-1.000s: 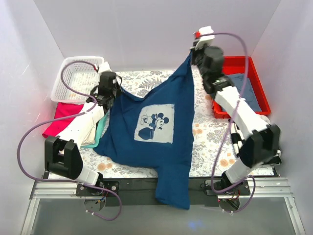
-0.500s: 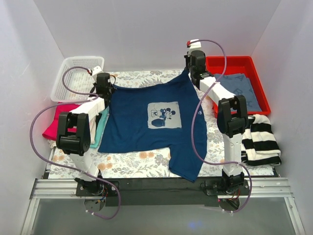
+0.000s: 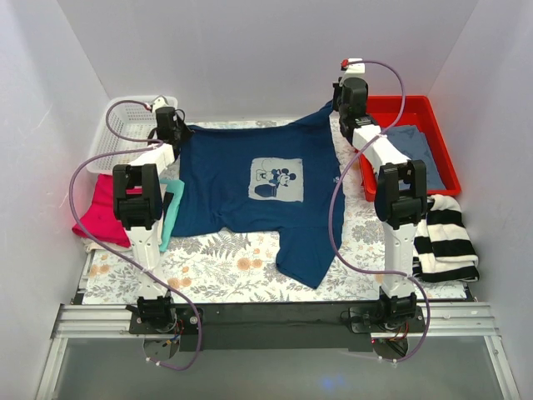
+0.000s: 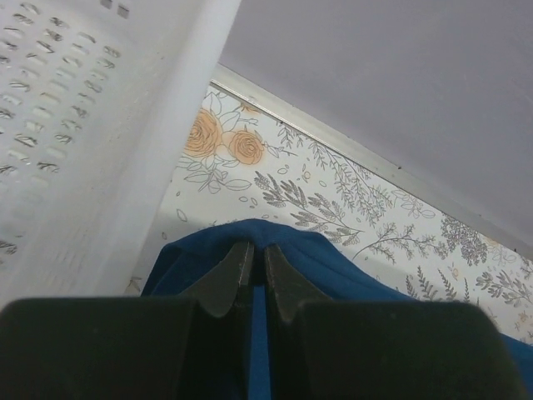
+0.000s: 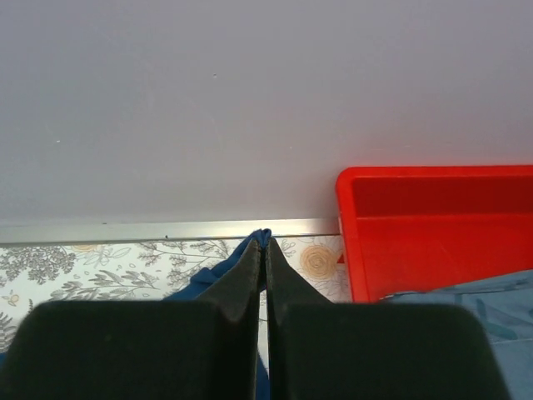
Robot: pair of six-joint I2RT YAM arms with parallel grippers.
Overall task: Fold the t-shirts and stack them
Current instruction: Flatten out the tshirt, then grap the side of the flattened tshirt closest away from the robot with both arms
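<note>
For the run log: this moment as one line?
navy t-shirt: spread print-up on table | left gripper: shut on far-left corner | right gripper: shut on far-right corner

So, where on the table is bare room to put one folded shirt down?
Free: the near-left floral cloth, between the navy tee and the front rail; a narrower patch between tee and right arm. Crowded: the left edge, with pink tee and basket; the right, with tray and striped shirt.
</note>
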